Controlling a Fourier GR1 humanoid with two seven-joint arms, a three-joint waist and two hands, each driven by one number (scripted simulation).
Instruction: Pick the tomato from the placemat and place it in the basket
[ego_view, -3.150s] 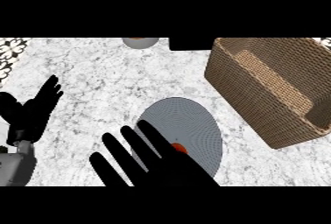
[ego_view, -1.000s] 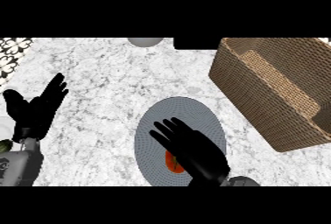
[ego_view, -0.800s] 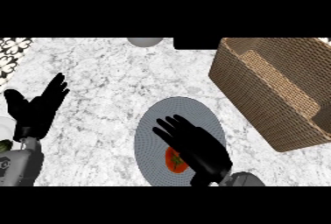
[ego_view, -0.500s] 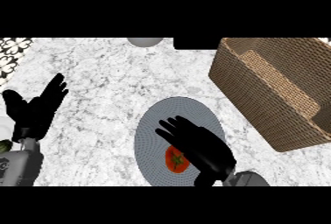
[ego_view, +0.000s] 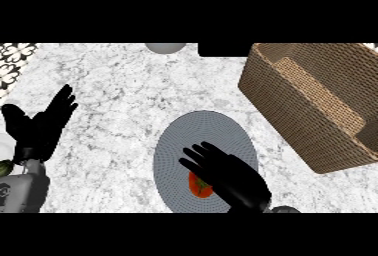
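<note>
I note the basket (ego_view: 317, 100) standing right of the placemat (ego_view: 207, 135) on the counter (ego_view: 125, 85). My right robot hand (ego_view: 229, 177) hovers spread open over the tomato (ego_view: 199, 186), partly hiding it. My left robot hand (ego_view: 40, 127) rests open at the left edge.

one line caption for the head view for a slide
Right hand open over the red tomato on the grey oval placemat, brown wicker basket to its right, left hand resting open.

On the marble counter (ego_view: 125, 80) there were one red tomato (ego_view: 199, 186), one grey oval placemat (ego_view: 203, 132), one woven basket (ego_view: 325, 107), one grey rounded object (ego_view: 165, 47) at the far edge, and two black hands: left hand (ego_view: 40, 130), right hand (ego_view: 229, 177).
</note>
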